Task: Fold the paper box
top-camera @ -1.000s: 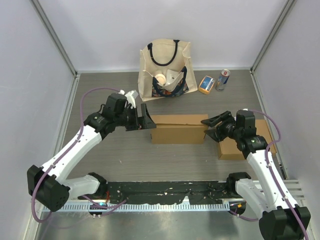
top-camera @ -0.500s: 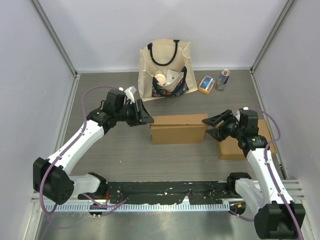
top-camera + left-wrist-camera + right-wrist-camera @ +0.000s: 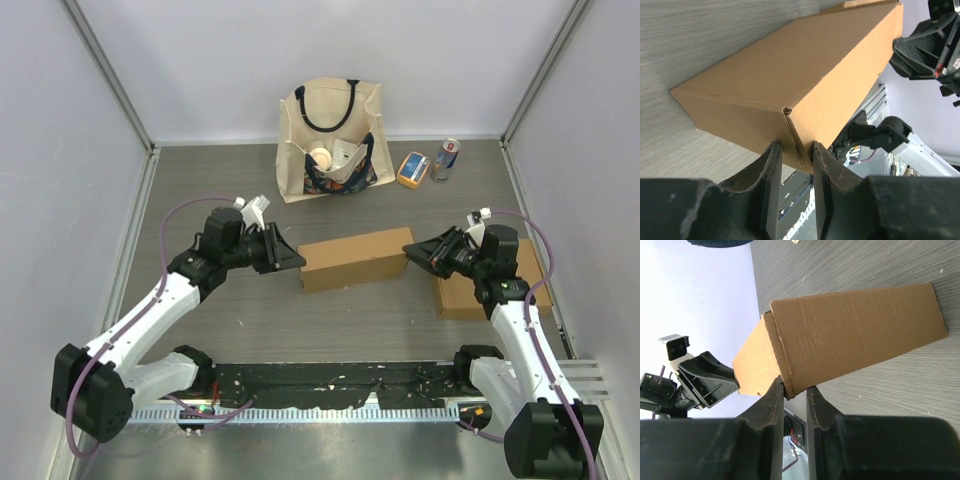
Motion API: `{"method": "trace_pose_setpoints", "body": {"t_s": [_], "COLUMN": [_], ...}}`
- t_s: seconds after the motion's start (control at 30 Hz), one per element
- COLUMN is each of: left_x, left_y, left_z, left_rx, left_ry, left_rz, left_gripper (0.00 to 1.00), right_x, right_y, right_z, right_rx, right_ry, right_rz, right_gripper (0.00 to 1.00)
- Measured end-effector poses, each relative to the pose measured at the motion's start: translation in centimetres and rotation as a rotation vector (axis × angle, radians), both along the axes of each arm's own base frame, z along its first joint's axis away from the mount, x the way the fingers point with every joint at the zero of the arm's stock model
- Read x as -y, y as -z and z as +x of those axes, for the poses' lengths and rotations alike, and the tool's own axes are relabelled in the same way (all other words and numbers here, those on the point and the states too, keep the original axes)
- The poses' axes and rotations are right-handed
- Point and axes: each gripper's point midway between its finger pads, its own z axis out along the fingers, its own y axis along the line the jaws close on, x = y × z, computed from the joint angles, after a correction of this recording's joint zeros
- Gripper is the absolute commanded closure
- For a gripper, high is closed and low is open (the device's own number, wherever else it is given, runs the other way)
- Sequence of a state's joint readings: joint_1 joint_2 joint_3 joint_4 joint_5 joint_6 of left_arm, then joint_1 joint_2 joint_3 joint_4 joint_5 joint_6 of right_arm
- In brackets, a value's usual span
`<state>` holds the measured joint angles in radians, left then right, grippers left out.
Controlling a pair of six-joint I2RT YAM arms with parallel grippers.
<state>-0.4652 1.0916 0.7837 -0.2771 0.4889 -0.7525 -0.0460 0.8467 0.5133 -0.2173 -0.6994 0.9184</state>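
The paper box (image 3: 352,258) lies mid-surface between your two arms, a long closed carton skewed so that its right end sits farther from the bases than its left. You have it pinched at both ends. Your left fingers (image 3: 771,172) are clenched on the near corner of the left end, where a vertical seam and a small pucker at the top show between them. Your right fingers (image 3: 771,407) are clenched on the corner of the right end, where a layered flap edge stands slightly proud of the side wall. The box rests on the surface.

The body already looks formed, so you are likely at the finishing step: seating the end flaps. Neither seam looks fully flush.

For the next move, squeeze each corner flat without pulling the ends apart, since opposing tugs could spring a flap open or buckle the long wall. If you let go with one arm, hold with the other so the box does not swing.

A second flat cardboard piece (image 3: 468,296) lies under your right arm, just beside the box's right end. Keep clear of it. The tote bag (image 3: 330,130), snack packet (image 3: 412,168) and can (image 3: 446,157) sit well apart at the back.
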Motion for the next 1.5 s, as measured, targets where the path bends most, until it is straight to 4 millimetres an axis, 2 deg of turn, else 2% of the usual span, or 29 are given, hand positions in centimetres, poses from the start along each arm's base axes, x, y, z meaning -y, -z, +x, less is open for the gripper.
{"method": "trace_pose_setpoints", "body": {"t_s": [0.03, 0.1, 0.17, 0.23, 0.27, 0.33, 0.37, 0.43, 0.47, 0.53, 0.6, 0.73, 0.83, 0.9, 1.03, 1.1, 1.23, 1.33, 1.43, 1.5], "left_x": [-0.1, -0.1, -0.1, -0.3, -0.4, -0.9, -1.5, -2.6, -3.2, -3.7, -3.8, -3.6, -3.4, -3.3, -2.9, -2.4, -0.9, -0.2, 0.6, 1.0], "left_y": [0.0, 0.2, 0.4, 0.7, 1.0, 2.4, 3.5, 6.0, 6.8, 7.1, 6.3, 3.7, 3.7, 4.3, 7.8, 9.2, 10.5, 11.2, 12.1, 12.7], "left_z": [-0.4, -1.2, -2.1, -3.1, -3.7, -4.9, -5.4, -6.4, -6.8, -7.2, -7.1, -5.5, -3.5, -1.8, 2.2, 4.2, 7.8, 9.2, 9.1, 8.9], "left_rx": [0.002, 0.002, -0.009, -0.024, -0.041, -0.079, -0.111, -0.197, -0.232, -0.253, -0.253, -0.181, -0.158, -0.161, -0.23, -0.258, -0.262, -0.252, -0.267, -0.264], "left_ry": [0.003, 0.008, 0.008, 0.006, 0.006, -0.002, -0.018, -0.053, -0.066, -0.08, -0.091, -0.118, -0.16, -0.19, -0.261, -0.273, -0.278, -0.278, -0.269, -0.265], "left_rz": [-0.008, -0.029, -0.055, -0.077, -0.086, -0.069, -0.042, 0.029, 0.06, 0.088, 0.094, 0.077, 0.096, 0.107, 0.148, 0.161, 0.161, 0.149, 0.145, 0.163], "left_gripper": [0.77, 0.69, 0.65, 0.6, 0.52, 0.45, 0.37, 0.29, 0.22, 0.18, 0.15, 0.1, 0.09, 0.11, 0.14, 0.14, 0.16, 0.19, 0.21, 0.25], "right_x": [0.0, 0.0, -0.1, -0.2, -0.2, 0.0, 0.5, 1.7, 2.0, 2.7, 3.3, 4.2, 4.4, 4.3, 3.2, 2.7, 0.8, -1.2, -2.8, -2.9], "right_y": [0.0, 0.0, 0.0, 0.2, 0.3, 1.4, 2.8, 5.1, 5.6, 6.0, 5.5, 3.4, 3.2, 3.6, 5.7, 6.9, 8.9, 9.8, 10.4, 10.7], "right_z": [-0.1, -0.3, -0.9, -1.6, -2.1, -3.4, -4.3, -5.9, -6.5, -7.6, -8.1, -6.9, -4.5, -2.8, 1.5, 2.7, 6.1, 6.8, 6.3, 6.2], "right_rx": [0.006, 0.01, 0.006, -0.009, -0.018, -0.056, -0.104, -0.202, -0.225, -0.243, -0.24, -0.185, -0.156, -0.153, -0.162, -0.181, -0.177, -0.154, -0.131, -0.122], "right_ry": [-0.006, -0.015, -0.024, -0.036, -0.044, -0.05, -0.039, -0.013, -0.006, 0.007, 0.016, 0.029, 0.021, 0.008, -0.056, -0.099, -0.214, -0.288, -0.348, -0.355], "right_rz": [-0.005, -0.018, -0.025, -0.03, -0.036, -0.084, -0.132, -0.209, -0.233, -0.283, -0.321, -0.387, -0.407, -0.4, -0.363, -0.361, -0.411, -0.462, -0.527, -0.575], "right_gripper": [0.87, 0.87, 0.82, 0.68, 0.61, 0.42, 0.39, 0.34, 0.33, 0.29, 0.28, 0.24, 0.24, 0.23, 0.23, 0.23, 0.25, 0.26, 0.27, 0.29]}}
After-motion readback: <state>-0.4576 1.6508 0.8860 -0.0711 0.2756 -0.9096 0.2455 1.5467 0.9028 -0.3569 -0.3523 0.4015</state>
